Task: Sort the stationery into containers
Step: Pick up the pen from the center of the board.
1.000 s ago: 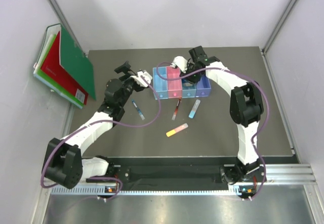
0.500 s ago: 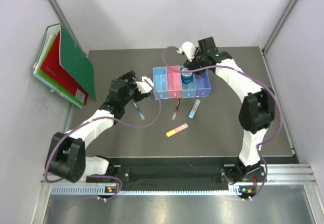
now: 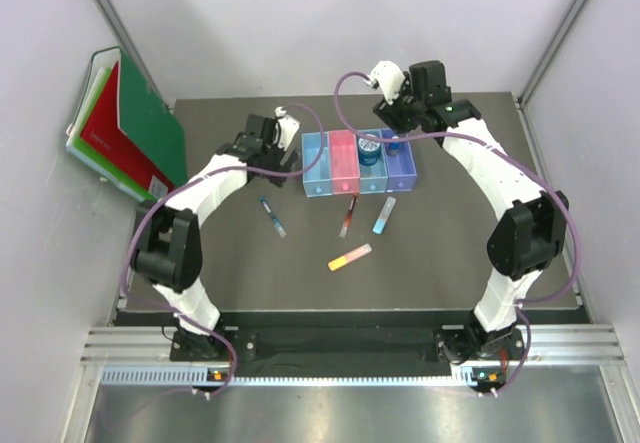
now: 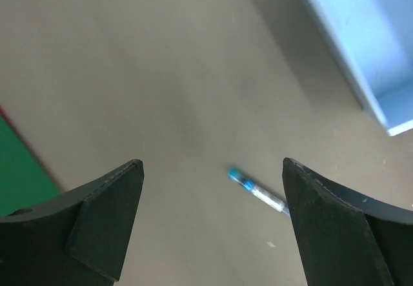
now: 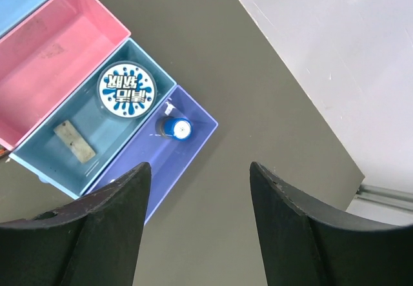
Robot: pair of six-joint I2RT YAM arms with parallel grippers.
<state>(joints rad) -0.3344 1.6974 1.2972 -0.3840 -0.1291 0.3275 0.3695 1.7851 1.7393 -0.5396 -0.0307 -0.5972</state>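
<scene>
- Left gripper [image 4: 211, 173]: fingers apart and empty, over the table [image 3: 450, 253] left of the bins [image 3: 316, 187].
- Right gripper [image 5: 200, 170]: fingers apart and empty, above the row's far right end.
- Sorted: round blue tin [image 5: 126, 90] and beige eraser [image 5: 74, 141] share one bin, and the bottle [image 5: 175, 128] stands in the violet bin.
- Left loose near the bins: blue pen [image 3: 273, 217], red-black pen [image 3: 347, 215], light-blue stick [image 3: 384, 215], yellow-pink stick [image 3: 349, 257]. I judge the task to be about halfway.

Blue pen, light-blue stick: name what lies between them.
The red-black pen lies between the blue pen and the light-blue stick, touching neither; the top external view shows it.
</scene>
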